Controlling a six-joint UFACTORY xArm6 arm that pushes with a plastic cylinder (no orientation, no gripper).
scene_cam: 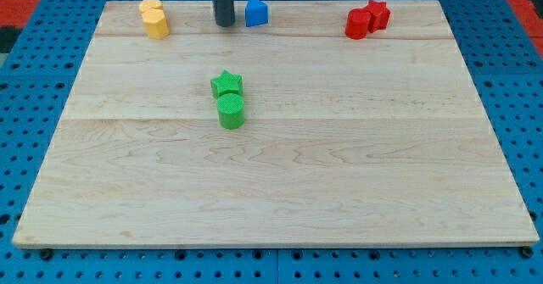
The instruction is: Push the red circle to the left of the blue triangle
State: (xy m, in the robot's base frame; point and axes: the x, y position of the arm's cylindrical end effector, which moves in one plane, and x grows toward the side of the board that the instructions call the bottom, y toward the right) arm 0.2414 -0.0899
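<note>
Resting on the surface (280, 191) at the view's top, my tip (224, 24), a plain rod grasping nothing, stands just left of the blue triangle (256, 12), while the red circle (357, 24) sits well apart to the right.

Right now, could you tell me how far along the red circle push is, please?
Nothing looks done: the red circle sits at the view's top right, touching the red star, right of the blue triangle. My tip stands just left of the triangle. The whole push remains.
</note>
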